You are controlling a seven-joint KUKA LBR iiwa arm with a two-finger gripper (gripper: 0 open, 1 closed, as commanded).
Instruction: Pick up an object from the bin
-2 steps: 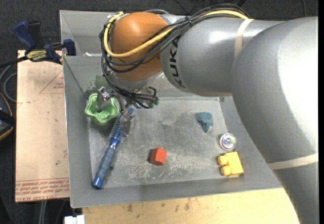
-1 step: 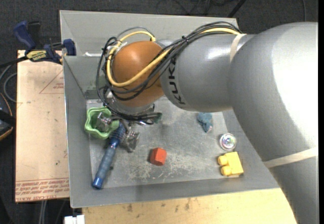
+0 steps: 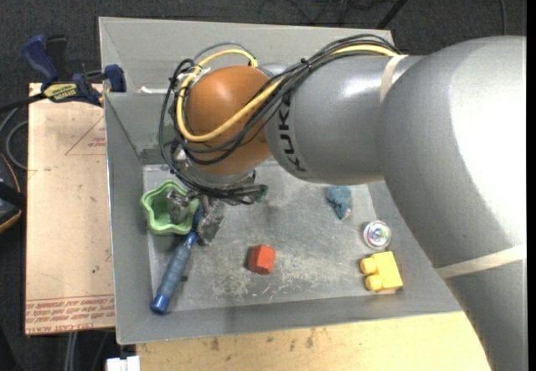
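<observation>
Nothing is lifted yet: the gripper sits low at the bin's nine o'clock, just beside the green scalloped cup, with the blue pen at its six; I cannot tell the claw's state

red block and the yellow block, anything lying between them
Nothing: in the camera view the bin floor between the red block and the yellow block is bare. The small silver round thing lies off that line.
</observation>
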